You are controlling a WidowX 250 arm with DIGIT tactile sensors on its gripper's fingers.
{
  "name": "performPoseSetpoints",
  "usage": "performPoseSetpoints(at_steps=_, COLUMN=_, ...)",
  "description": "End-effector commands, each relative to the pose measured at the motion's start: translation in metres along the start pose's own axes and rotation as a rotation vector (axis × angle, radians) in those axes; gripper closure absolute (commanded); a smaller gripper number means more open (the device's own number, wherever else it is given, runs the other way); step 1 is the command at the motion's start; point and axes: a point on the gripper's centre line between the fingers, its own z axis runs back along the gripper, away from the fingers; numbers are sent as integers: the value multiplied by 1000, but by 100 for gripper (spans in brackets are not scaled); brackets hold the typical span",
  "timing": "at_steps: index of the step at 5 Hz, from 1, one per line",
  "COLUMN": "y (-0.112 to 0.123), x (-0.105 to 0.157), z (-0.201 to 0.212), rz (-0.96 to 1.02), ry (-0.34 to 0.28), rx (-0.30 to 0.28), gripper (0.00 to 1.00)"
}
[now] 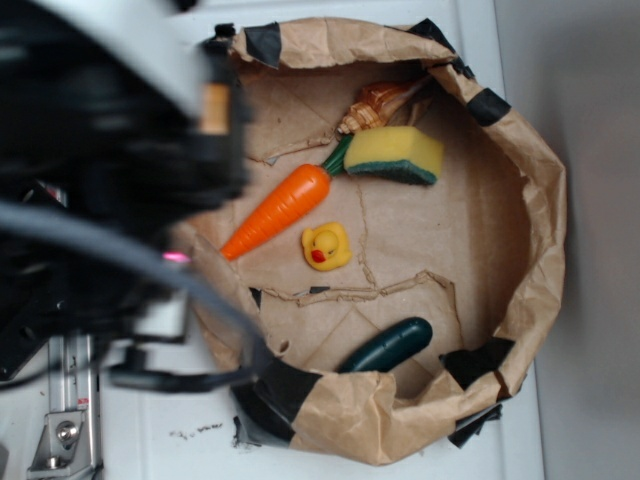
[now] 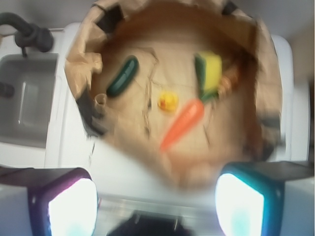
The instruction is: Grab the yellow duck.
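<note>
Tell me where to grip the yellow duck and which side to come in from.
Grip the yellow duck across its rounded body, coming straight down from above. It sits alone on the flat paper floor, apart from the carrot and the sponge, so there is room either side. The paper wall blocks a sideways approach.

so the base is a white countertop (image 1: pixel 520 440) and sitting right on it is a crumpled brown paper bag tray (image 1: pixel 545 190) with rolled-up walls patched in black tape. There's a sunken sink (image 2: pixel 27 96) set into the counter just beside the paper thing in the wrist view, with a dark faucet (image 2: pixel 29 32) curving over its far edge
</note>
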Motion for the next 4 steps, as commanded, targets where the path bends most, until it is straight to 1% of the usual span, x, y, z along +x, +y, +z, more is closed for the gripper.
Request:
performPoseSetpoints(at_steps=1, y=27, x=23, z=-70, rz=-174, ry=18, rx=26, gripper=0)
performPoseSetpoints(at_steps=2, y=29, x=21, z=-100, rz=-319, ry=112, rx=104, gripper=0)
performPoseSetpoints(at_steps=4, y=59, x=28, z=-124, rz=-257, ry=78, rx=108, gripper=0)
